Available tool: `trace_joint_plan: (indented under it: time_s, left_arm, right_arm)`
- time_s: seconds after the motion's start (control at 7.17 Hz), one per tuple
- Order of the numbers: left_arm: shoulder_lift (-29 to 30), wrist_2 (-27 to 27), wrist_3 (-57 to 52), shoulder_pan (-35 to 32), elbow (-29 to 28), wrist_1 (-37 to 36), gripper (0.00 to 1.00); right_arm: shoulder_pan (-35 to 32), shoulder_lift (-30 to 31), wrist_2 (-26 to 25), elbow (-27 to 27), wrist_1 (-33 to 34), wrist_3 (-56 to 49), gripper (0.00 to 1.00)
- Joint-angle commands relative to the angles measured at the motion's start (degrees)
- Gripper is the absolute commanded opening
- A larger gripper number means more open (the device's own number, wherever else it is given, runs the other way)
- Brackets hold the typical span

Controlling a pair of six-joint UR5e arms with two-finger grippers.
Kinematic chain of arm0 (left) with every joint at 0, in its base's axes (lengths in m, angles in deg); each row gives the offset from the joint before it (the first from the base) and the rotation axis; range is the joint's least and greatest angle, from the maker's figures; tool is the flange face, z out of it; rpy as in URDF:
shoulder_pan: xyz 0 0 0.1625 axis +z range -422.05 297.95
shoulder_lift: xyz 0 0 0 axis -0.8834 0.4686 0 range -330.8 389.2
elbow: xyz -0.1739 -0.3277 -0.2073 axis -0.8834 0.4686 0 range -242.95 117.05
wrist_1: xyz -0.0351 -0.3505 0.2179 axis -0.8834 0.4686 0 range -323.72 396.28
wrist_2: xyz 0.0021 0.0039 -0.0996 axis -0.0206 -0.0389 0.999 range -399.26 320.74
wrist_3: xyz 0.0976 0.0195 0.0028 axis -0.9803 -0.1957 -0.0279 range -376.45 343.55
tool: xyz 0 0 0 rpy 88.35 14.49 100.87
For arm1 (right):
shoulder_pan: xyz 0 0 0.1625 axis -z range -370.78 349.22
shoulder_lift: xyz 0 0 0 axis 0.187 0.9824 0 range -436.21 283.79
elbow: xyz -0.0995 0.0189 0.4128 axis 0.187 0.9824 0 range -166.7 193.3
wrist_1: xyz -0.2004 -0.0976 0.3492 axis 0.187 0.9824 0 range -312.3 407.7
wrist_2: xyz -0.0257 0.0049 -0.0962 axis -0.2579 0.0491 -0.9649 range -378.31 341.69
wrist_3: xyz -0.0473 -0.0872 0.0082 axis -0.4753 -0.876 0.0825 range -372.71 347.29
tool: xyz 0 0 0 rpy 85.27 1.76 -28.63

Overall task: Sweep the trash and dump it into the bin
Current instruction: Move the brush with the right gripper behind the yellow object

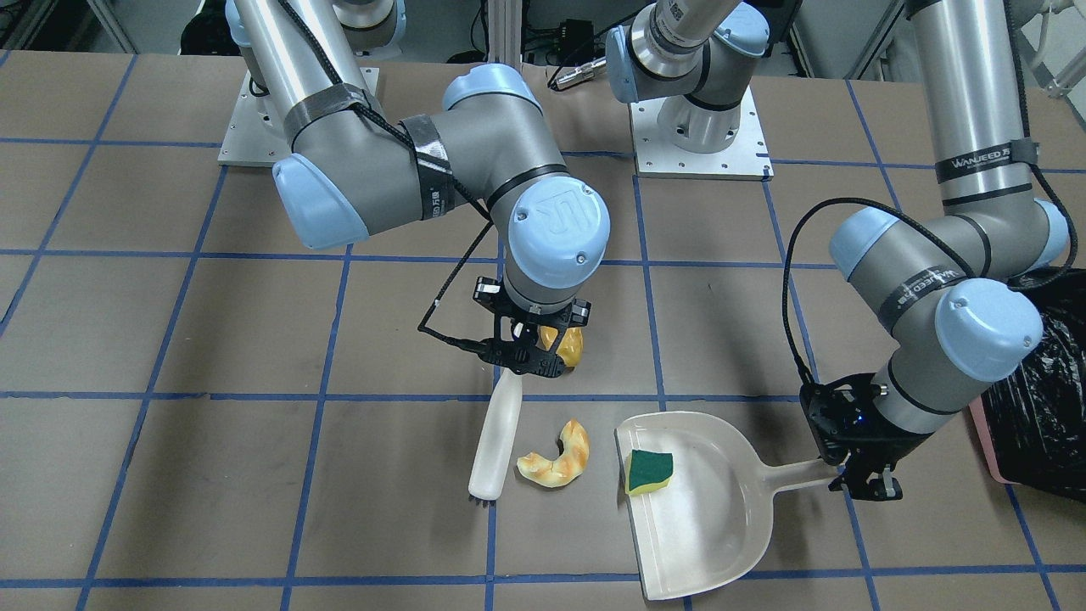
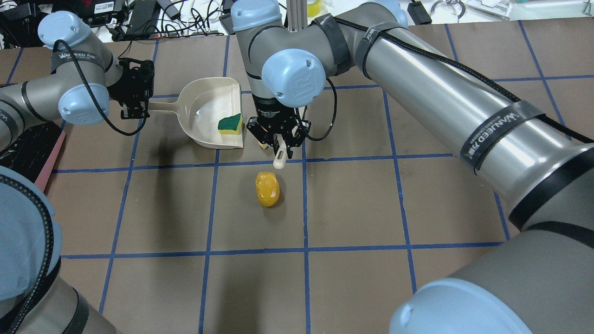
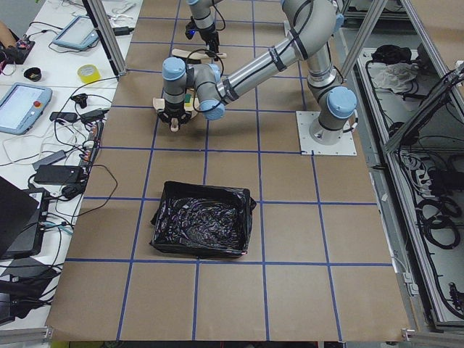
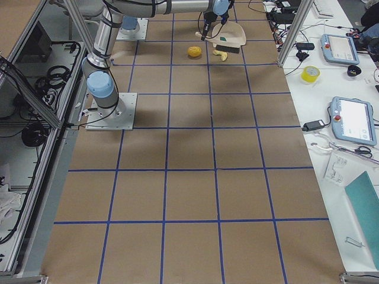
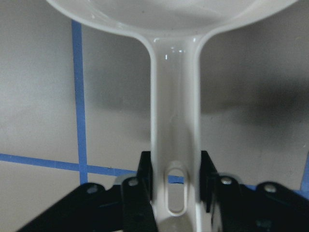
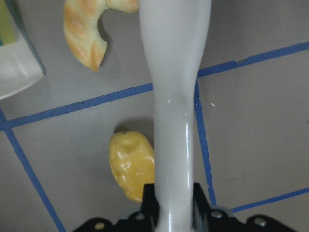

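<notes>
My right gripper (image 1: 528,361) is shut on the handle of the beige brush (image 1: 496,441), whose bristles hang above the table. Of the trash, the orange-yellow potato-like piece (image 2: 267,188) lies beside the handle, right under the gripper (image 6: 173,208). The cream crescent slice (image 1: 556,458) lies between the brush head and the dustpan's mouth. The yellow sponge with a green face (image 1: 649,471) sits inside the beige dustpan (image 1: 704,518). My left gripper (image 1: 857,475) is shut on the dustpan's handle (image 5: 175,145). The bin (image 3: 203,228), pink with a black bag, stands beyond my left arm.
Blue tape lines grid the brown table. The bin's black bag (image 1: 1039,390) bulges close to my left elbow. Both arm bases (image 1: 700,144) stand at the table's robot side. Tablets and cables lie on a side bench (image 4: 349,118) off the table.
</notes>
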Motion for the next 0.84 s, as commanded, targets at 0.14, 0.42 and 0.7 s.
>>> trace_joint_plan:
  time_s: [0.14,0.42,0.7]
  left_arm:
    - [0.15,0.25,-0.09,0.00,0.20,0.00,0.11]
    - [-0.11,0.34,-0.09,-0.18,0.21,-0.09,0.11]
    - [-0.11,0.42,-0.09,-0.09,0.21,-0.09,0.11]
  right_arm:
    - [0.22,0.97,0.17,-7.90,7.34,-0.55,0.00]
    - [0.04,0.45,1.05,-9.14,8.92,-0.45,0.00]
    - [-0.39,-0.08,6.46,-8.71,12.87,2.07,0.00]
